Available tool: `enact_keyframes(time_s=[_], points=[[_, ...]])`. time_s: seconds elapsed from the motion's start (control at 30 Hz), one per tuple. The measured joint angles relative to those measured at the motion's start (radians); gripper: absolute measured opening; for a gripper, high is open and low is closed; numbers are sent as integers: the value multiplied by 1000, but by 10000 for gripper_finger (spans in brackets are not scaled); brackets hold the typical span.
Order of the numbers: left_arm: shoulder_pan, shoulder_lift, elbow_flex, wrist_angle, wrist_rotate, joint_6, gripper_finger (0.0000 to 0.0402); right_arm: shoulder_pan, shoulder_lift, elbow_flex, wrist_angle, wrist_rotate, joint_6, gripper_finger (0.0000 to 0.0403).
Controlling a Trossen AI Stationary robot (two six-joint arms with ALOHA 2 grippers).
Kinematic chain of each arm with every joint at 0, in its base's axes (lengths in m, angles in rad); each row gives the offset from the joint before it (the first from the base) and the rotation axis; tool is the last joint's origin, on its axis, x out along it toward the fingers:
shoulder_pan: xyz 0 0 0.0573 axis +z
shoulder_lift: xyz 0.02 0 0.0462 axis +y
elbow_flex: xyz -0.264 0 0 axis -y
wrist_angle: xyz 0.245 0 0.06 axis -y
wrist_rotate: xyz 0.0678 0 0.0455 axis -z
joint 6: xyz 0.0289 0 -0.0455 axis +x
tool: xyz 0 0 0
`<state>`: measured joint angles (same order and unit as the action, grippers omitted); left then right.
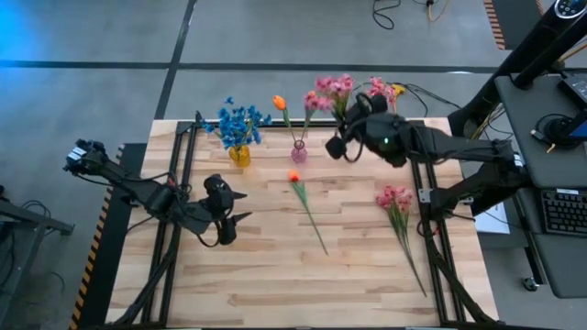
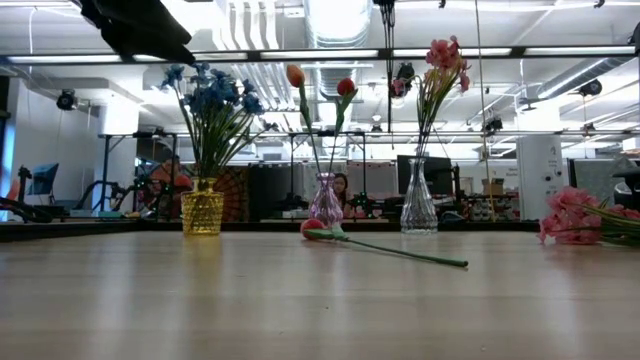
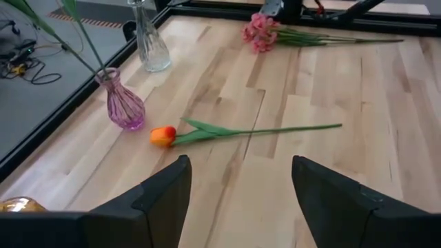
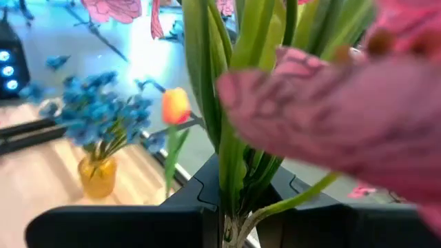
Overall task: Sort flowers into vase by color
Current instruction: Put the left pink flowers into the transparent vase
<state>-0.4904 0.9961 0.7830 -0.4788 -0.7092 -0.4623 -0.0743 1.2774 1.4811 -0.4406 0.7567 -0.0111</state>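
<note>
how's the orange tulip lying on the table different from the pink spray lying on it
The orange tulip is a single bud on one thin stem, near the table's middle by the purple vase. The pink spray is a bunch of several blossoms and stems, lying nearer the right arm's side. The left gripper hangs open nearer the tulip. Both lie flat, green-stemmed, not yet in a vase.

The pink blossom spray (image 4: 331, 117) in the right gripper fills the right wrist view, blurred, its stem ends hidden below.

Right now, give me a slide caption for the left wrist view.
Open left gripper faces orange tulip lying beside purple vase.
</note>
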Motion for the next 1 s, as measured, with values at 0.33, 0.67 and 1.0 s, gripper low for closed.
enact_keyframes(time_s=[0.33, 0.67, 1.0], points=[[0, 1, 0, -22, -15, 4, 226, -132, -3, 18, -24, -8, -42, 43], [0, 1, 0, -26, -19, 8, 226, -215, 8, 18, -19, -9, -42, 43], [0, 1, 0, -26, -44, 9, 226, -241, 30, 18, -18, -9, -43, 43]])
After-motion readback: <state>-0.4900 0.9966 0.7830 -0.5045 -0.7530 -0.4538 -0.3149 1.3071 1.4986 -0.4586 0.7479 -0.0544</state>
